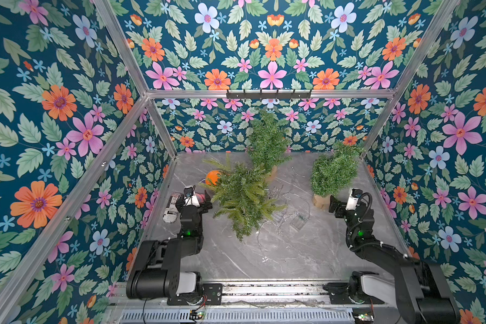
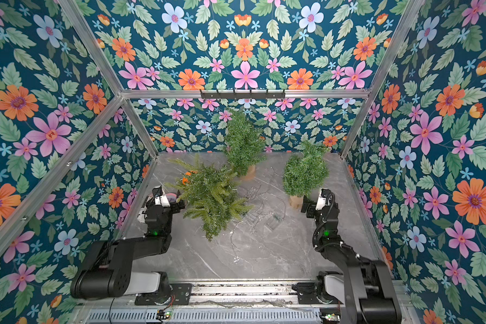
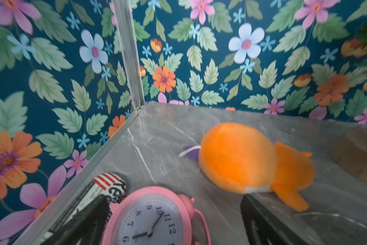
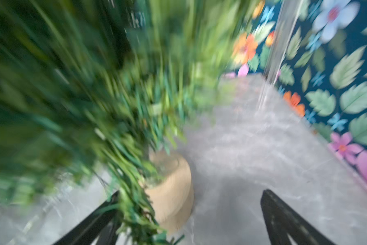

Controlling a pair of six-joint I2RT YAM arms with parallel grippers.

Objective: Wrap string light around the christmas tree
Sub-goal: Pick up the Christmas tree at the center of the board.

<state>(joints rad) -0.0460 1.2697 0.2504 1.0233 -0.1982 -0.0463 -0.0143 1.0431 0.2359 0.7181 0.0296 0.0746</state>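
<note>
The string light [image 1: 281, 218] lies in a loose tangle on the worktop [image 1: 292, 252], just right of the big tree [image 1: 241, 196]. Left of that tree the left jaws stand wide open over a pink clock [image 3: 152, 220], gripping nothing. Well to its right the right jaws are spread just as wide and empty, one finger [image 4: 97, 216] among the low branches of a small tree [image 1: 331, 171], by its wooden base [image 4: 174, 191].
</note>
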